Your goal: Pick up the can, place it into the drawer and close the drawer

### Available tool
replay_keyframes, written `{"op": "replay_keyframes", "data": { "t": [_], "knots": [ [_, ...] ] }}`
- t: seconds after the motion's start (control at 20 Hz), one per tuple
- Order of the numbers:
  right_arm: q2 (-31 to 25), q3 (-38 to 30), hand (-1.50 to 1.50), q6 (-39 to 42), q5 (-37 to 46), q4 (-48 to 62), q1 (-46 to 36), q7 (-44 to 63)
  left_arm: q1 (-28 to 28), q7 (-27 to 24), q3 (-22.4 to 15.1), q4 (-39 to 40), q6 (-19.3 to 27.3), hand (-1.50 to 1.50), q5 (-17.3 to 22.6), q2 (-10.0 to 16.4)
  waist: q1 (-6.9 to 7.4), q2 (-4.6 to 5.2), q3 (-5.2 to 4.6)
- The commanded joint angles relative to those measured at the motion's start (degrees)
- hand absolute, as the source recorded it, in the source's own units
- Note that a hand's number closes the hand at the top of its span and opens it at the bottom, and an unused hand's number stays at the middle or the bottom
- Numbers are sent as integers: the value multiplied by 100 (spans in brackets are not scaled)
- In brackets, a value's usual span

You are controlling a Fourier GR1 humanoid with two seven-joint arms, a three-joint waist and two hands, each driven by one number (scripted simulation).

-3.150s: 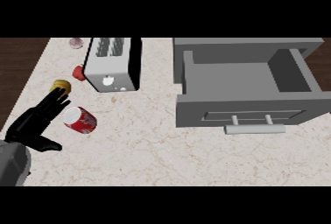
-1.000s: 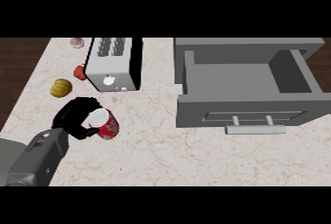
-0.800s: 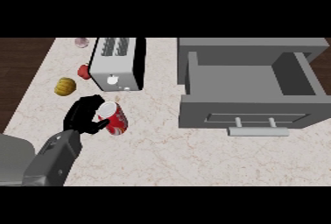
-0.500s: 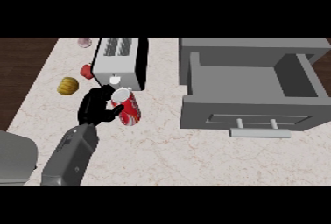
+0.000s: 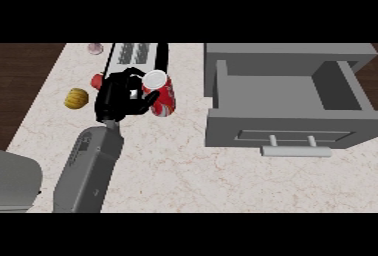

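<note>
Since half a second ago we've swung the red can (image 5: 163, 95) up beside the toaster (image 5: 136, 52), left robot hand (image 5: 118, 97) wrapped round its side, probably to clear the wall of the open drawer (image 5: 288, 125).

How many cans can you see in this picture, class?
1. The red can is held in the left hand, by the toaster and left of the open drawer. The arm might hide others.
</note>
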Motion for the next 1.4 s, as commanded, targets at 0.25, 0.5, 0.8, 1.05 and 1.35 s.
{"op": "replay_keyframes", "data": {
  "t": [0.25,0.5,0.8,1.05,1.35],
  "knots": [
    [42,449,-150,-294,389,126,-211,-90,-276,1217,-1355,-1668,1728,150,197,-60,-127,62,-6],
    [-35,-55,-150,139,-136,26,38,31,-745,2142,-1380,-2141,2212,150,-246,-60,-159,58,-7],
    [-68,-98,-150,40,-110,65,-221,209,-1337,2094,-1754,-1713,2719,150,-7,-59,-172,69,-9],
    [41,189,-150,-79,234,43,-331,80,-2066,2053,-1797,-1031,2891,150,70,-60,-184,83,-8],
    [-49,87,-150,41,-172,-129,-131,230,-2910,1473,-1615,135,3027,150,468,-60,-278,102,-10]
  ]
}}
